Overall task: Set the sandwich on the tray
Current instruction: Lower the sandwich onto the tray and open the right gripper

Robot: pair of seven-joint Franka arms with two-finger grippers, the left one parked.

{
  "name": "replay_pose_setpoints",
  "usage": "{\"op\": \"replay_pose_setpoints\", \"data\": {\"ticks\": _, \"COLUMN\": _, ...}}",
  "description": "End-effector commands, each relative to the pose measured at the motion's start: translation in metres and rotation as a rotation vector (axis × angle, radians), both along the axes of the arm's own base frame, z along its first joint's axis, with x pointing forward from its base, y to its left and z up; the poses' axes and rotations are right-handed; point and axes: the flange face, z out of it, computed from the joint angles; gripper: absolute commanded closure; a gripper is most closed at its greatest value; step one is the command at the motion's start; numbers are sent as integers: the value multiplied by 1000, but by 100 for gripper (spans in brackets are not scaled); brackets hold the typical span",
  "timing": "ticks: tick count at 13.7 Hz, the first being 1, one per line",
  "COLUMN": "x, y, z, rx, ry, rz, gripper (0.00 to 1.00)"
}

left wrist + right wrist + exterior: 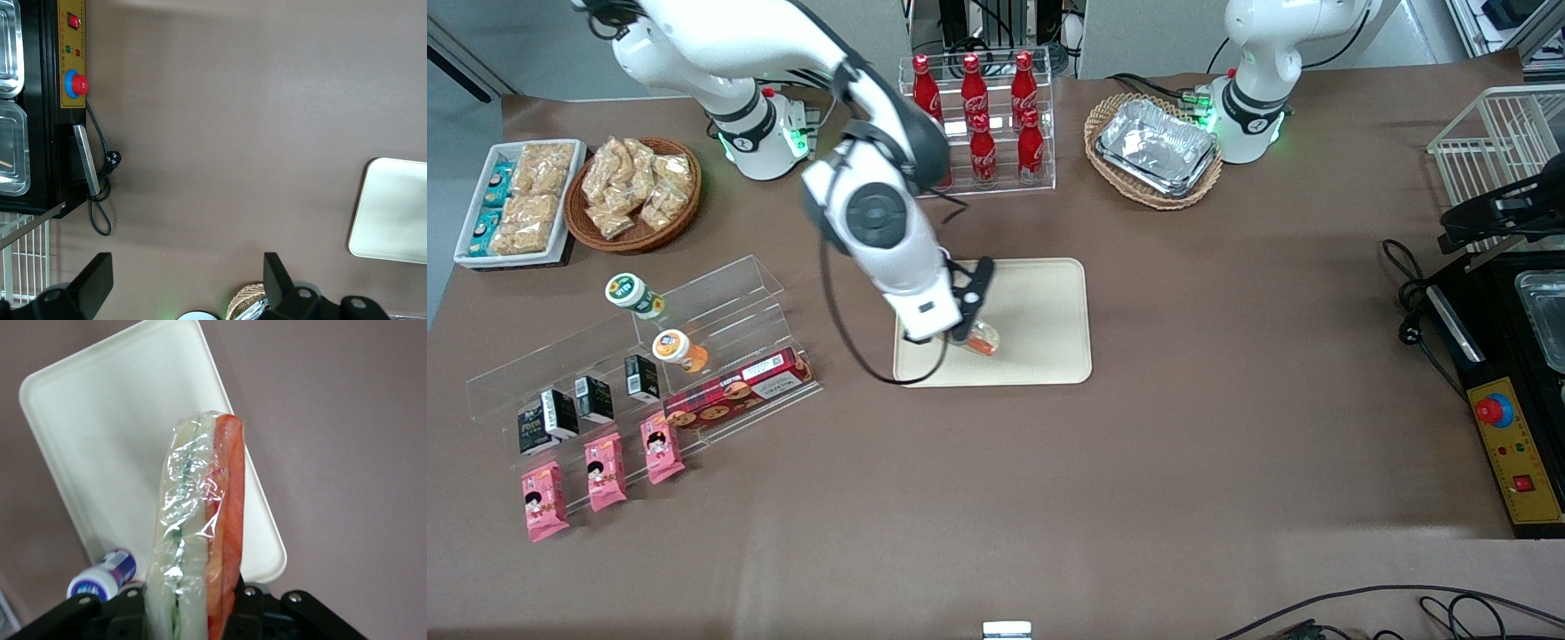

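Sandwich held above tray by working gripper

The brown table (1138,462) carries the cream tray (1049,320) near its centre; a clear stepped rack of snack boxes (649,373) stands toward the working arm's end, and a rack of red bottles (983,120) stands farther from the front camera than the tray. The gripper (971,331) hangs over the tray's nearer portion, its fingers clamped on the wrapped sandwich (197,527), which sits edge-on with its orange filling edge showing; whether the sandwich touches the tray surface cannot be determined
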Motion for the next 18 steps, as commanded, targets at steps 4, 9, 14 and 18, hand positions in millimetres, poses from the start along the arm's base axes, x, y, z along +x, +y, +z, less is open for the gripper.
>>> {"op": "replay_pose_setpoints", "data": {"ticks": 4, "x": -7, "y": 51, "z": -83, "rx": -49, "ry": -104, "rz": 114, "gripper": 62}}
{"op": "replay_pose_setpoints", "data": {"ticks": 9, "x": -14, "y": 65, "z": -124, "rx": -48, "ry": -131, "rz": 158, "gripper": 62}}
{"op": "replay_pose_setpoints", "data": {"ticks": 14, "x": -17, "y": 67, "z": -135, "rx": -46, "ry": -137, "rz": 165, "gripper": 60}}
{"op": "replay_pose_setpoints", "data": {"ticks": 18, "x": -24, "y": 72, "z": -145, "rx": -74, "ry": -146, "rz": 177, "gripper": 50}}
